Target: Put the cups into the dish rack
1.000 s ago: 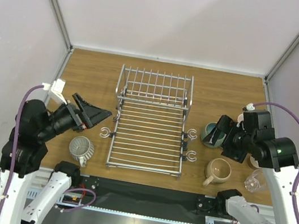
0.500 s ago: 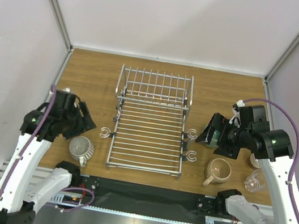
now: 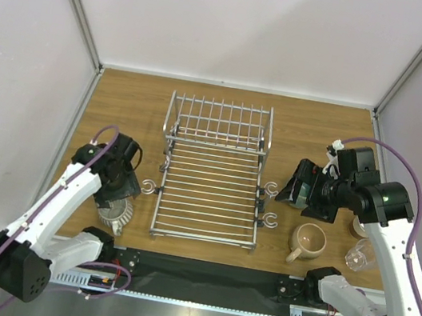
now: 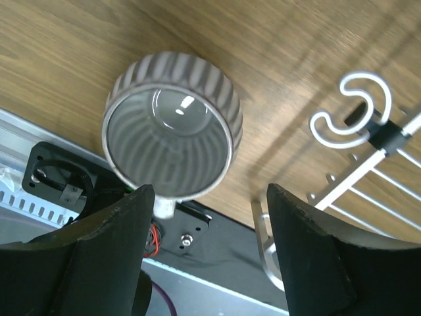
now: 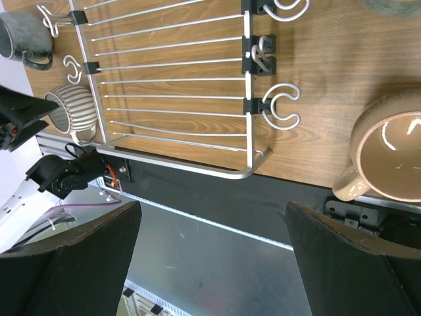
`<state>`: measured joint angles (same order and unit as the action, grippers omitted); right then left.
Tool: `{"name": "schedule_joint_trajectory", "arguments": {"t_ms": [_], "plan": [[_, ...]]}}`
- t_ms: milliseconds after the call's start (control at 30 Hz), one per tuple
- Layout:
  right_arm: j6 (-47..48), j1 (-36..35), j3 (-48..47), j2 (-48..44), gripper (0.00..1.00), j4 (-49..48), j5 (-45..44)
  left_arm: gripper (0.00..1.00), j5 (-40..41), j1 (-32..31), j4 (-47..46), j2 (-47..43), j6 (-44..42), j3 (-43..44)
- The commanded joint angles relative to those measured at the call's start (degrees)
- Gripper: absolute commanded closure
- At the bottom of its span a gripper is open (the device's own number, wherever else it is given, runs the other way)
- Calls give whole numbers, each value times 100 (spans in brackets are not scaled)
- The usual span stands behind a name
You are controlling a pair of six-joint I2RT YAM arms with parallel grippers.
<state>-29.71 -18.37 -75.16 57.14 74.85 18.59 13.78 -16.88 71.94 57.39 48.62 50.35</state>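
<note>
The silver wire dish rack (image 3: 212, 176) lies mid-table and holds no cups. The ribbed silver-grey cup (image 3: 115, 210) stands upright left of its near corner. My left gripper (image 3: 115, 181) hovers just above and behind that cup, open. In the left wrist view the cup (image 4: 172, 125) sits ahead of the open gripper (image 4: 207, 263). My right gripper (image 3: 303, 191) is open over the teal-green cup (image 3: 292, 193), which it mostly hides. A beige cup (image 3: 308, 241) and a clear glass (image 3: 361, 254) stand near right. The right wrist view shows the rack (image 5: 171, 99), the beige cup (image 5: 395, 155) and a grey-green mug (image 5: 23, 33).
Small hooks (image 3: 270, 204) stick out from the rack's right side and two (image 3: 147, 188) from its left side. Another pale cup (image 3: 359, 227) peeks from under my right arm. The table's near edge with the arm bases (image 3: 200, 274) runs just below the cups.
My left arm has swung down and right, bringing its gripper over the ribbed cup. My right gripper shifted slightly left over the teal cup, then held still.
</note>
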Motion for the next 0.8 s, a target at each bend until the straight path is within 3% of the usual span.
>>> {"name": "schedule_joint_trajectory", "arguments": {"t_ms": [0,233,533,567,667,767], "plan": [[106,18,-149,-54,0,-137,92,25,292,-34,-443,193,191,-130],[185,18,-254,-81,0,29,-13,28,283,-26,-866,703,306,-245],[238,18,-368,-98,0,161,-145,44,362,150,-1375,1160,122,-517],[238,26,-377,-107,0,162,-162,53,380,159,-1367,1170,104,-500],[256,26,-386,-125,0,179,-172,66,432,168,-1367,1065,69,-491],[256,27,-377,-107,0,162,-119,72,424,194,-1297,968,42,-491]]}}
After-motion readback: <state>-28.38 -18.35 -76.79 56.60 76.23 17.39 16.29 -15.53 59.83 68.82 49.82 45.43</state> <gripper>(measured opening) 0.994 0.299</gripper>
